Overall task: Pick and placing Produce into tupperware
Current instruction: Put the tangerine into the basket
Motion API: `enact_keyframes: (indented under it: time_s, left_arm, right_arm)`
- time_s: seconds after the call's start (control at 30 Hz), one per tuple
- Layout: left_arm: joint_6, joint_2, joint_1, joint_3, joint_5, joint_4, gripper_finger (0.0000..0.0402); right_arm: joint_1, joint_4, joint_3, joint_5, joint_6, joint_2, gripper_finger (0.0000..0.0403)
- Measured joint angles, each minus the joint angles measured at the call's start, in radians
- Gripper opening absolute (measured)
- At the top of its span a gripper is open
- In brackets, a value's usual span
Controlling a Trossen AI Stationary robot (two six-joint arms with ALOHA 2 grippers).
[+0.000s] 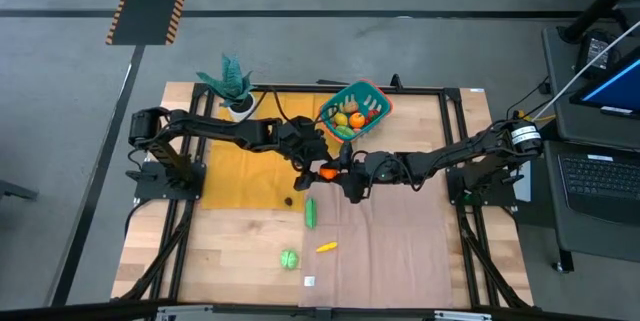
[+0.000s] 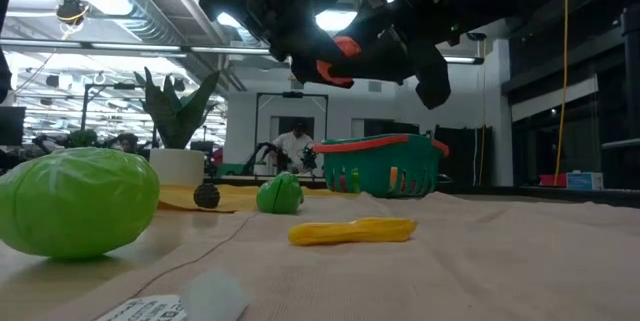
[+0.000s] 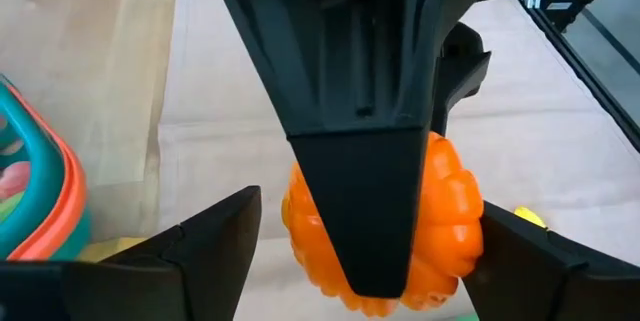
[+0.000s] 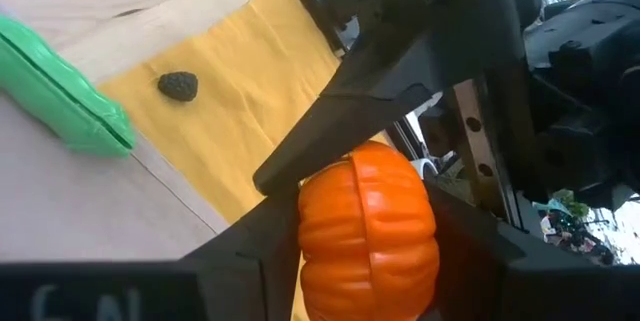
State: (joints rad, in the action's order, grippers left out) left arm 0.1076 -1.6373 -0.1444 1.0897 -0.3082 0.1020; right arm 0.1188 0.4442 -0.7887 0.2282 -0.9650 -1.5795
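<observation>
So the thing I've got is a little orange pumpkin, ribbed and glossy, way smaller than the teal tupperware with its orange-red rim. It's up in the air between my two grippers, above the mat. My right gripper has its fingers pressed on both sides of the pumpkin, arm stretched in high across the table. My left gripper sits right beside it, jaws spread wide around the pumpkin without squeezing. The tupperware is just beyond both grippers, already holding some produce.
</observation>
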Motion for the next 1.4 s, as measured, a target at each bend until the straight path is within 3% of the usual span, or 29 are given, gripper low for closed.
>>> enact_keyframes:
  time_s: [0.3, 0.63, 1.1, 1.4]
  left_arm:
    - [0.040, 0.112, 0.003, 0.000, 0.008, 0.088, 0.0301]
    - [0.079, 0.228, 0.024, -0.087, 0.069, 0.111, 0.0301]
    - [0.051, 0.525, 0.055, -0.419, 0.125, -0.171, 0.0302]
    - [0.053, 0.594, 0.056, -0.537, 0.150, -0.289, 0.0302]
  right_arm:
    - [0.002, 0.008, 0.000, 0.064, 0.050, 0.000, 0.0171]
    - [0.002, 0.030, 0.001, 0.127, 0.287, 0.031, 0.0171]
    - [-0.030, -0.098, 0.029, 0.127, 0.643, 0.227, 0.0171]
    - [-0.059, -0.111, 0.149, 0.116, 0.805, 0.377, 0.0171]
